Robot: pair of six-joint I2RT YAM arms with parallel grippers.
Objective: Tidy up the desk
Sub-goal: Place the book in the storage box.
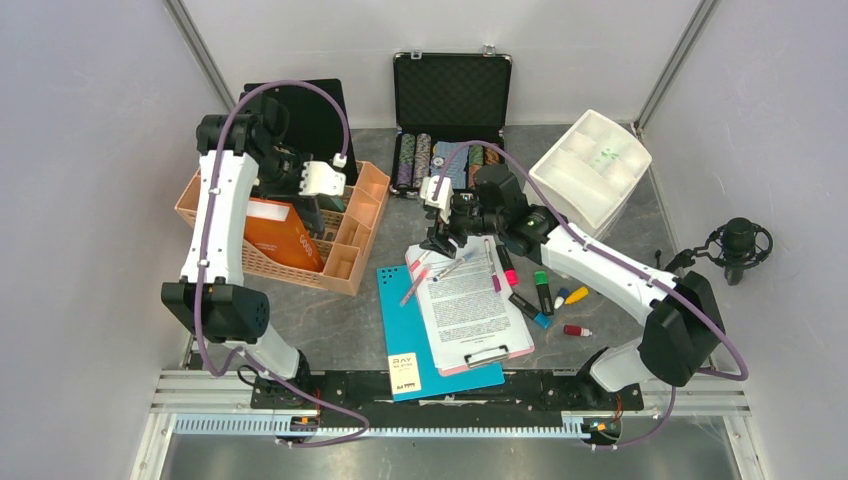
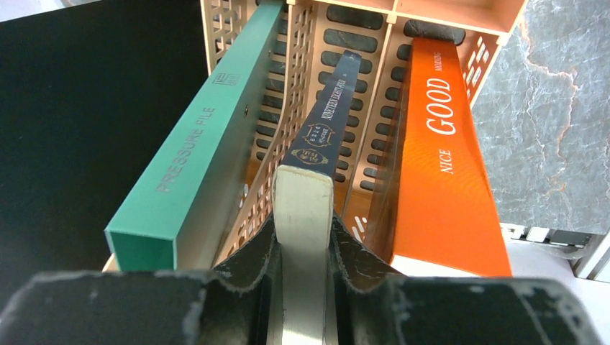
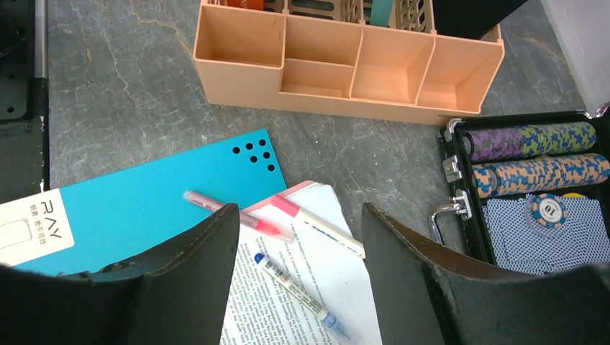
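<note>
Left hand (image 2: pixel 303 241): clenched on the pale edge of a thin dark book (image 2: pixel 327 118). The book stands in the peach organizer (image 2: pixel 460 14) at the counter's left rear, slotted between a green file (image 2: pixel 194 151) and an orange book (image 2: pixel 442 165). Cannot tell whether it is fully seated.

Right hand (image 3: pixel 301 244): released, jaws wide, grasping nothing. It hovers over a pink pen (image 3: pixel 237 217) and two more pens lying on the clipboard (image 1: pixel 475 305).

Done, by my reading: the three upright items are filed.

Left to do:
- The pens.
- The clipboard, and the teal folder (image 1: pixel 400 300) beneath it.
- The loose markers (image 1: pixel 541 290) scattered on the counter (image 1: pixel 340 320) just right of the clipboard.

The organizer's small front compartments hold nothing visible. Judged well short of halfway.
</note>
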